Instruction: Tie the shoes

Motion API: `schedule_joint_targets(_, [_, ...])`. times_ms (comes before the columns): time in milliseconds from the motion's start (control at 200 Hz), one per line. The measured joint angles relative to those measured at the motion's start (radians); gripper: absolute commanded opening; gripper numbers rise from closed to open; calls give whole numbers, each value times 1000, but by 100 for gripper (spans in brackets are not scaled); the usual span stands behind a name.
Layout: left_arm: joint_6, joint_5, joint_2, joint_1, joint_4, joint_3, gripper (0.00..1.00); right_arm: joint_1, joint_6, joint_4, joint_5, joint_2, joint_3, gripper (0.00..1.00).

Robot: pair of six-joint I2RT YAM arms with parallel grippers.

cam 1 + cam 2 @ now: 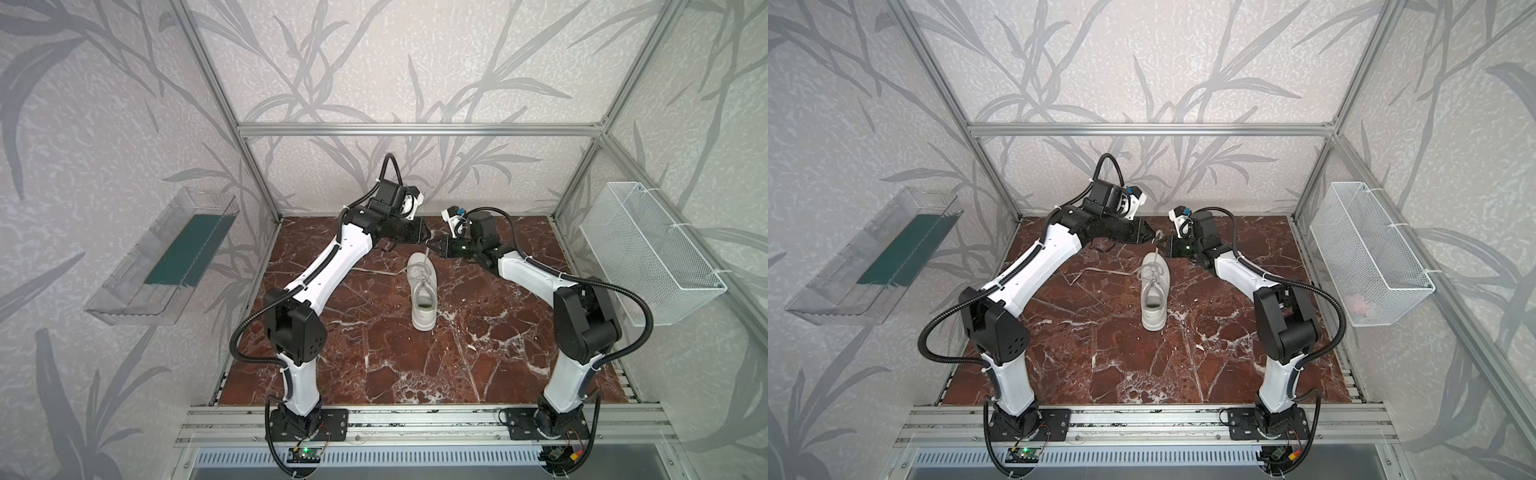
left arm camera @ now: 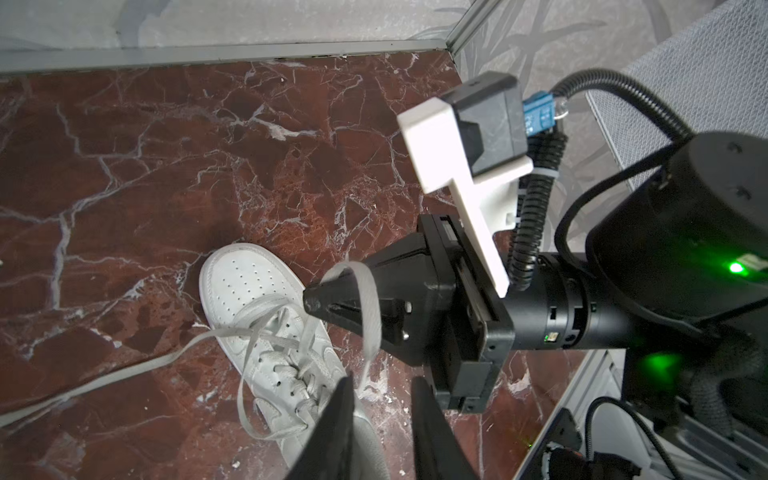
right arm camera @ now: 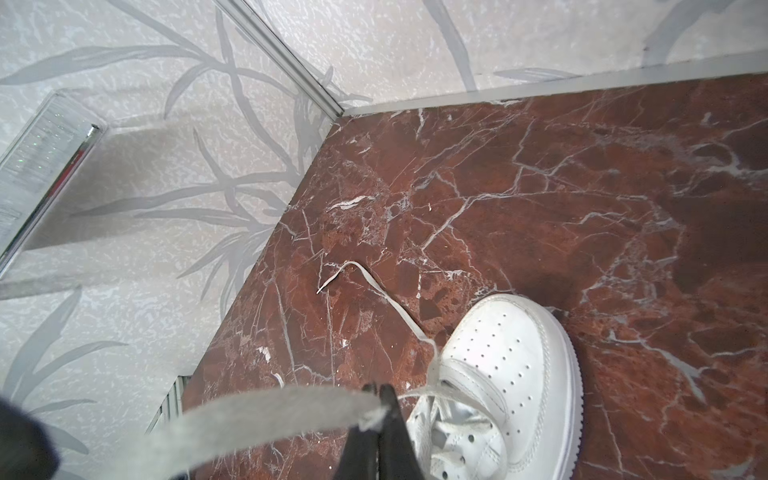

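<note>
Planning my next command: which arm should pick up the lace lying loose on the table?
Left, likely. The left claw is open and free, and the loose lace lies on its side of the sneaker. The right claw is shut on the other lace.

You're in what seems a lab robot cell: aluminium frame (image 1: 415, 129) around a marble-look tabletop (image 1: 415, 365), leaf-patterned panels (image 1: 374, 62) for walls, wire basket (image 1: 648, 249) hung past its right edge.

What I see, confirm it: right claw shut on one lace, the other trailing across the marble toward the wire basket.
No: the other lace trails across the marble toward the clear tray, away from the wire basket; both top views show it. The right claw is shut on one lace.
</note>
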Motion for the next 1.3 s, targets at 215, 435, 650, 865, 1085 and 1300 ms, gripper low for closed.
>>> schedule_joint_targets(215, [40, -45, -1, 40, -40, 6, 46, -1, -7, -21, 40, -43, -27, 0])
schedule_joint_targets(435, [97, -144, -4, 79, -60, -77, 46, -1, -8, -26, 58, -73, -66, 0])
schedule_joint_targets(650, [129, -306, 77, 104, -78, -166, 48, -1, -4, -30, 60, -84, -80, 0])
schedule_joint_targets(865, [122, -459, 251, 121, -98, -167, 53, -1, 3, -32, 61, -87, -88, 0])
schedule_joint_targets(1085, [108, -496, 328, 145, -107, -163, 54, -1, 4, -36, 61, -88, -88, 0])
schedule_joint_targets(1300, [101, -488, 349, 159, -99, -123, 54, -1, 3, -50, 61, -88, -88, 0])
